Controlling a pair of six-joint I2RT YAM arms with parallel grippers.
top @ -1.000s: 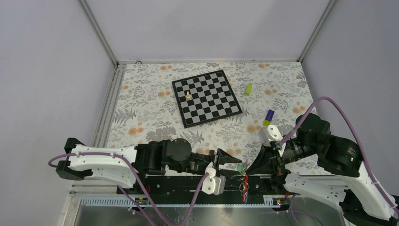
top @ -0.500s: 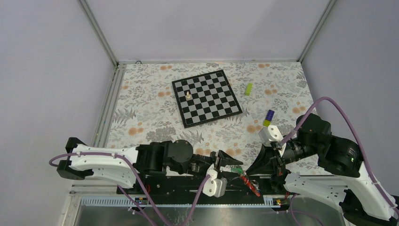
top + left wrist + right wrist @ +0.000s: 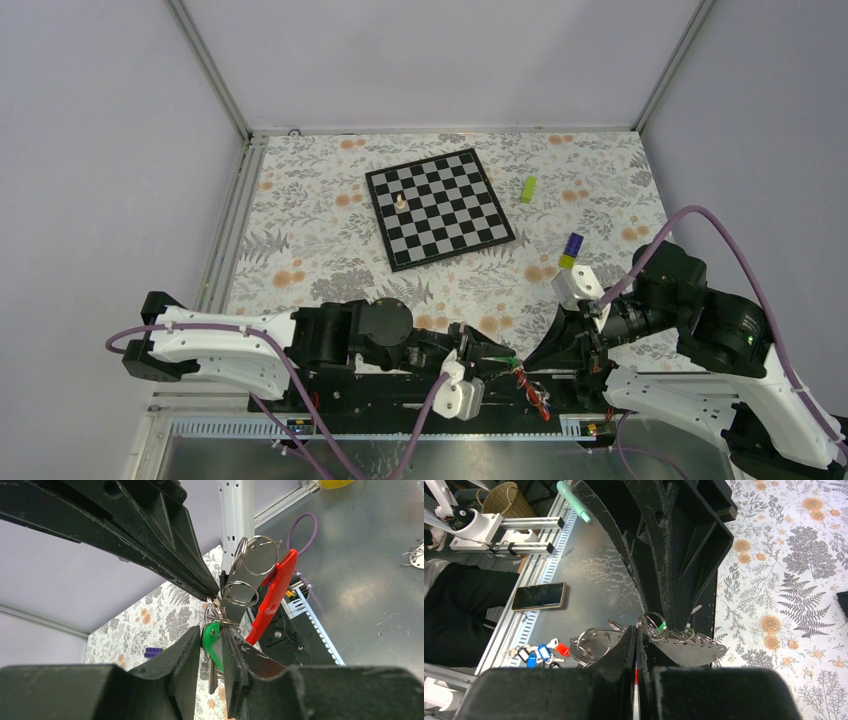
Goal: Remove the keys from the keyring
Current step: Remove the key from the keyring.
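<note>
The keyring (image 3: 241, 593) is a grey metal plate carrying several silvery rings, with a red strap (image 3: 274, 597) hanging from it. My right gripper (image 3: 636, 630) is shut on it, and a red sliver shows between its fingers. A green-headed key (image 3: 214, 642) hangs from a small ring, its dark blade pointing down. My left gripper (image 3: 210, 632) is closing on that green head, one finger on each side. In the top view the two grippers (image 3: 507, 357) (image 3: 527, 364) meet tip to tip over the near rail, with the red strap (image 3: 534, 392) dangling below. Other keys on the ring are hidden.
A chessboard (image 3: 440, 208) with one pale piece (image 3: 400, 201) lies mid-table. A lime-green block (image 3: 528, 188) and a purple-and-yellow block (image 3: 571, 249) lie to its right. Below the table edge, a phone (image 3: 539, 595) and a loose bunch of tagged keys (image 3: 541, 652) rest on the metal floor.
My left gripper has stayed beside the right gripper's tips and narrowed onto the green key head. The red strap has swung out to the right.
</note>
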